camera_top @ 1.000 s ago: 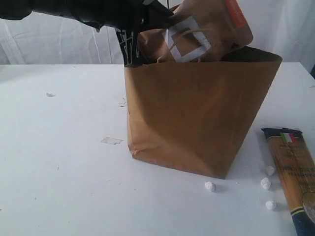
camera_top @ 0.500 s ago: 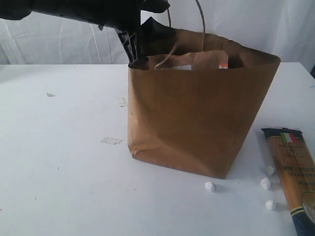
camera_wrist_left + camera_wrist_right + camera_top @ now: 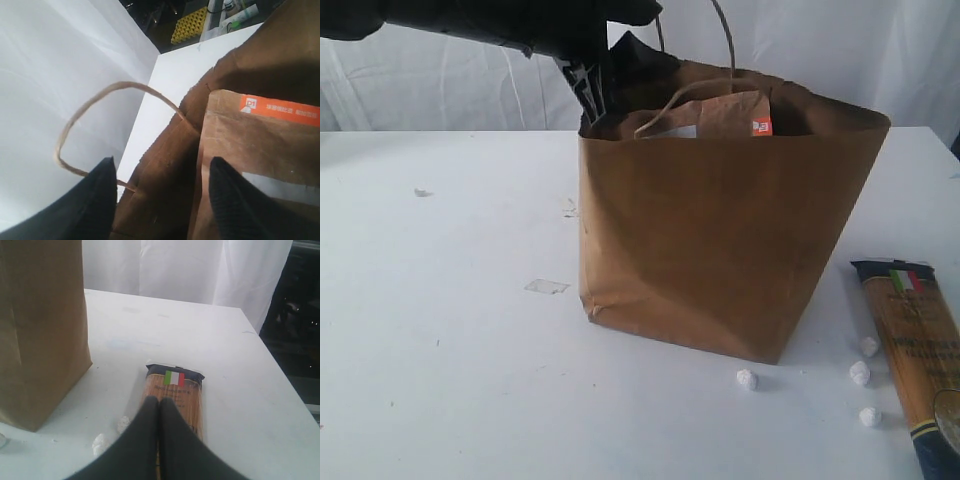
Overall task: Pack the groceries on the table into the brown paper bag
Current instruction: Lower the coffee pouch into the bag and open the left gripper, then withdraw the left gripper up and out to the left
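The brown paper bag (image 3: 720, 250) stands upright a little right of the middle of the white table (image 3: 450, 330), with its mouth open. The brown labelled pouch (image 3: 715, 115) sits inside it. The pouch's top edge, with a small orange mark and a strip of white label, shows just above the near rim, and a drooping cord handle crosses in front of it. A second handle (image 3: 122, 83) loops up from the far rim.

The left gripper (image 3: 595, 95) hangs at the bag's far left corner. In the left wrist view its black fingers (image 3: 100, 195) are spread wide, with the bag's rim and the edge of the pouch in the gap between them. They pinch nothing, and whether either finger brushes the paper cannot be told.

The long spaghetti packet (image 3: 915, 350) lies flat on the table at the near right, apart from the bag. Its dark end with the green, white and red flag points to the far side. Four small white pellets (image 3: 747, 379) lie on the table between the bag's near corner and the packet.

The right gripper (image 3: 159, 405) appears only in its own wrist view. Its two black fingers are pressed together with nothing between them, and the tips are held well above the table, pointing nearly level. They do not touch the wrapper
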